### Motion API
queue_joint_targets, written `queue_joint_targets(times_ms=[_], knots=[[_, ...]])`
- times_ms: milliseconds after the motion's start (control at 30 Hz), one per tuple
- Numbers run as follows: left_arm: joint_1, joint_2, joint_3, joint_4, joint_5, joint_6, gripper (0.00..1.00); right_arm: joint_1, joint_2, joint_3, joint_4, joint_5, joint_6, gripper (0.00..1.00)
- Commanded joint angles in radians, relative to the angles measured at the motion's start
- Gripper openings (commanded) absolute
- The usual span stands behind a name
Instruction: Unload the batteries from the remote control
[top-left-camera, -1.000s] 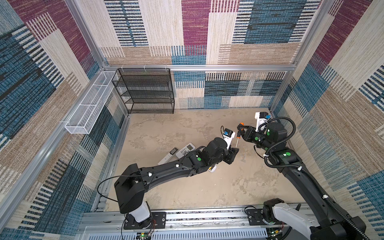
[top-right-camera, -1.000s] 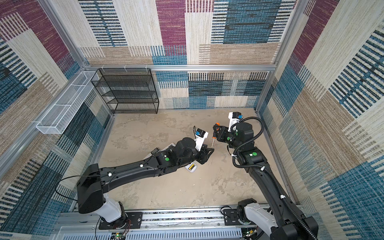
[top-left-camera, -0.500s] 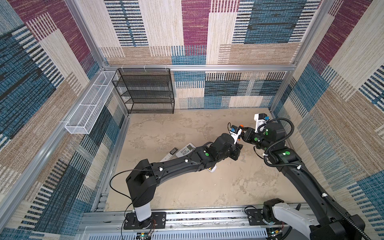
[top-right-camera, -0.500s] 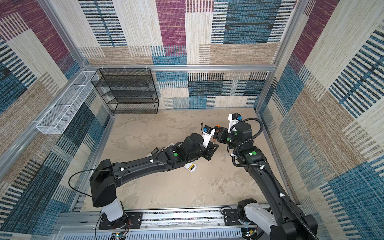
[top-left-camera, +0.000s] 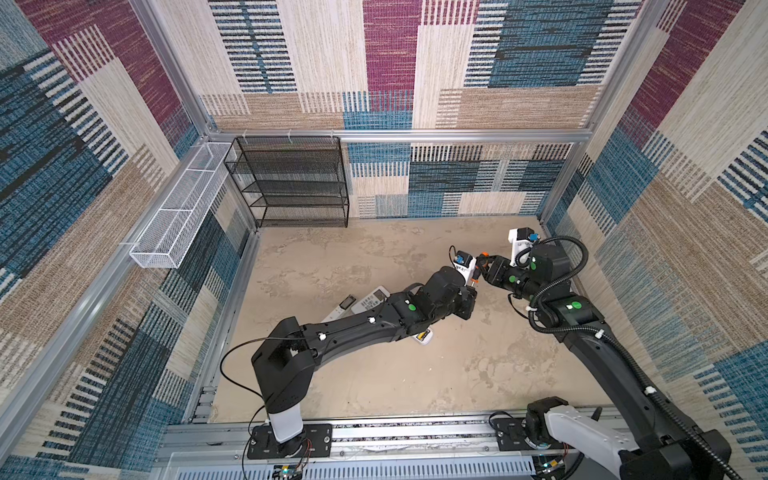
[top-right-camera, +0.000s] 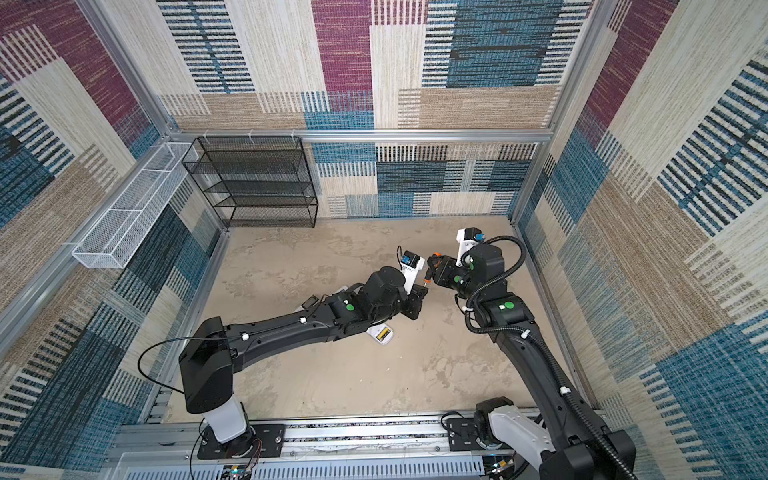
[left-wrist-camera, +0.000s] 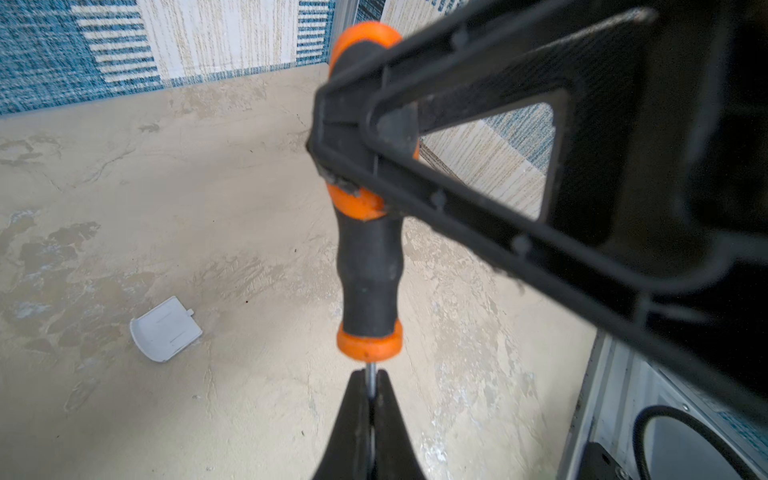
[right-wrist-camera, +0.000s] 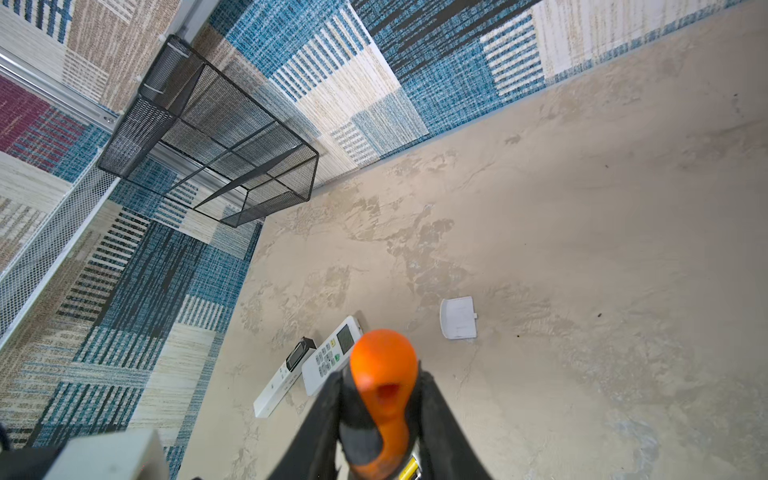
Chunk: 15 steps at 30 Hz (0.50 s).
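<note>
Left gripper (left-wrist-camera: 371, 401) is pinched tight on the metal shaft of the screwdriver (left-wrist-camera: 369, 274), right under the orange collar. Right gripper (right-wrist-camera: 380, 380) straddles the handle near its orange butt end. I can't tell from here whether it's clamping or just loose around it. The tool is up off the tabletop (top-left-camera: 374, 374), between the two arms on the right side. Only cell I can spot is one yellow battery (top-right-camera: 385, 333), sitting in the open bay of a white remote (top-right-camera: 375, 335) half under the left arm. The battery cover (left-wrist-camera: 165, 329) lies loose on the tabletop, apart from that remote. A display remote (right-wrist-camera: 330, 359) lies beside a long white remote (right-wrist-camera: 276, 388), further left.
</note>
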Motion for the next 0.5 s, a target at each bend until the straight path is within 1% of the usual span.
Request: queue_joint_targets(times_ms=[0, 33, 133, 200, 300, 367, 467], knots=[[0.028, -0.031, -0.033, 0.022, 0.155, 0.023, 0.0, -0.007, 0.011, 0.057, 0.016, -0.08, -0.097, 0.6], [0.042, -0.048, -0.054, 0.039, 0.189, 0.026, 0.0, -0.011, 0.024, 0.085, -0.002, -0.129, -0.129, 0.64], [0.073, -0.099, -0.105, 0.068, 0.273, 0.046, 0.0, -0.038, 0.07, 0.139, -0.051, -0.284, -0.166, 0.68], [0.092, -0.129, -0.129, 0.068, 0.312, 0.059, 0.0, -0.056, 0.097, 0.156, -0.068, -0.372, -0.162, 0.68], [0.123, -0.18, -0.174, 0.077, 0.355, 0.071, 0.0, -0.069, 0.129, 0.153, -0.083, -0.431, -0.128, 0.68], [0.136, -0.208, -0.197, 0.078, 0.367, 0.077, 0.0, -0.071, 0.138, 0.128, -0.048, -0.496, -0.108, 0.67], [0.15, -0.23, -0.206, 0.067, 0.382, 0.081, 0.0, -0.071, 0.137, 0.075, 0.042, -0.595, -0.042, 0.62]])
